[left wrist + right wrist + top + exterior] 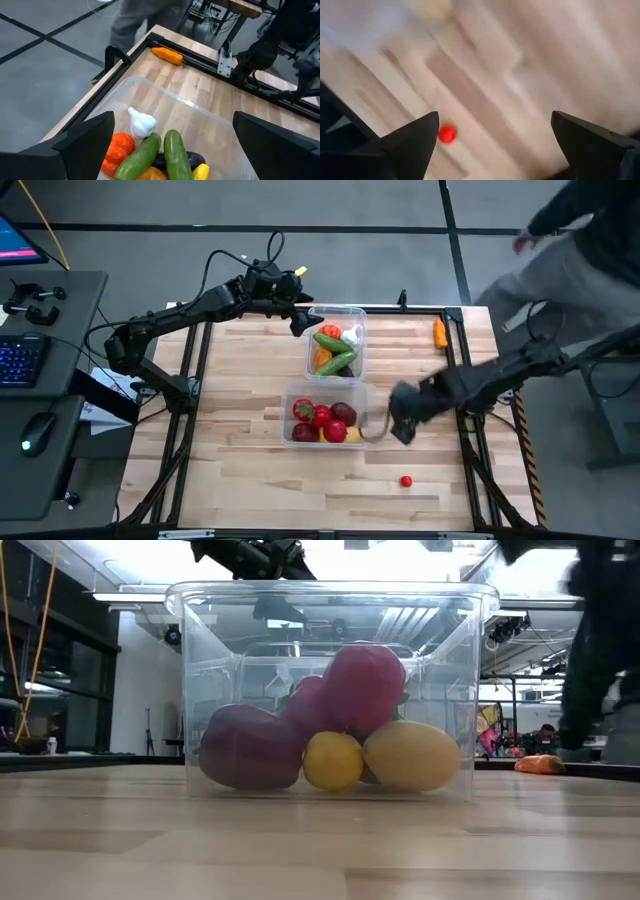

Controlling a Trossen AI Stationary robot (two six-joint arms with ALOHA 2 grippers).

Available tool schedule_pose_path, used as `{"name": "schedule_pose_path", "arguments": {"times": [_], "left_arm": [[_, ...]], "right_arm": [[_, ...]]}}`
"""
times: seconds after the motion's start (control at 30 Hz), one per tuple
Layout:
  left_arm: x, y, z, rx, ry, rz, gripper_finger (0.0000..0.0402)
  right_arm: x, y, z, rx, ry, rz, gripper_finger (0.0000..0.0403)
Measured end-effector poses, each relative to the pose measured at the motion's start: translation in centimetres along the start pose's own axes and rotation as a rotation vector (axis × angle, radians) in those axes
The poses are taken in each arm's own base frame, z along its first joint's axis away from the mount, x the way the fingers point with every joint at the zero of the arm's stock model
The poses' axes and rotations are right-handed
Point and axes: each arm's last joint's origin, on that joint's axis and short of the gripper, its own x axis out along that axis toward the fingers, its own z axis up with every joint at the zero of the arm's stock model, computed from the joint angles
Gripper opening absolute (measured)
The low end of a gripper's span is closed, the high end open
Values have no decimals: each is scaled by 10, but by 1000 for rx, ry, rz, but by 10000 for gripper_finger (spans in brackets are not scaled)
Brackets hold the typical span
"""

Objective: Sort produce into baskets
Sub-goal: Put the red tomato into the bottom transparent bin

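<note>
Two clear tubs stand mid-table. The far tub (355,315) holds cucumbers, garlic, a tomato and orange pieces; it also shows in the left wrist view (200,120). The near tub (292,396) holds red apples or tomatoes, a dark red fruit and yellow lemons (333,760). A carrot (439,332) lies at the far right edge. A small red tomato (405,480) lies alone near the front and shows in the right wrist view (447,134). My left gripper (303,320) hangs open and empty over the far tub's left rim. My right gripper (398,425) is open and empty beside the near tub's right side.
A person in grey stands at the table's far right corner (560,260). A keyboard and mouse sit on a side desk at the left (25,360). Bare wood lies in front of the near tub (260,480).
</note>
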Motion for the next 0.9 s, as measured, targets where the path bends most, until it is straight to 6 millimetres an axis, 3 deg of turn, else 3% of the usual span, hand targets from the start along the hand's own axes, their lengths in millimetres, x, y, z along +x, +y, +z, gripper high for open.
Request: {"name": "schedule_pose_path", "arguments": {"times": [0.23, 0.37, 0.77, 0.9], "left_arm": [[0, 0, 2, -14, -24, -3, 393], [0, 0, 3, -15, -29, -3, 393], [0, -1, 4, -13, -38, -5, 393], [0, 0, 4, -13, -39, -5, 393]], "right_arm": [[59, 17, -63, 367, 189, 49, 376], [83, 38, -80, 399, 247, 211, 376], [127, 82, -75, 298, 312, 5, 376], [142, 86, -76, 290, 339, -92, 376]]}}
